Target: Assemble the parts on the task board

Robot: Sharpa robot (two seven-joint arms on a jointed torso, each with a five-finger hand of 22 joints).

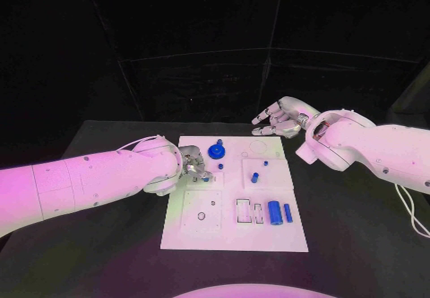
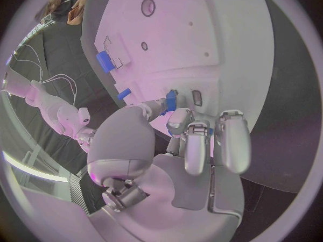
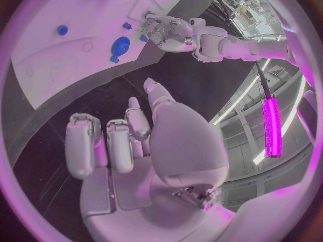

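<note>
From the head view, the white task board (image 1: pixel 235 231) lies in the middle of the black tabletop (image 1: pixel 358 242), and the left hand (image 1: pixel 191 162) is down over its left-hand side, fingers bent toward a small blue part (image 1: pixel 205 179) at their tips; from here I cannot tell whether they grip it or only touch it. A round blue knob-shaped part (image 1: pixel 216 151) stands just beyond that hand, a short blue peg (image 1: pixel 255 177) stands on the raised square toward the right, and two blue cylinders (image 1: pixel 275 213) lie side by side near the board's near right corner. The right hand (image 1: pixel 280 118) hangs past the far edge of the board, off to the right, its fingers loosely curled and holding nothing. From the left wrist view, the left hand (image 2: pixel 195 140) has its fingertips (image 2: pixel 176 121) above the task board (image 2: pixel 202 32) around a small blue part (image 2: pixel 171 99); the thumb and a finger seem to close on it, though the grip itself is partly hidden. From the right wrist view, the right hand (image 3: pixel 128 140) is empty, fingers apart and lightly bent above the tabletop, with the task board (image 3: pixel 47 48) well apart from it and the left hand (image 3: pixel 171 33) held above the board's edge.
</note>
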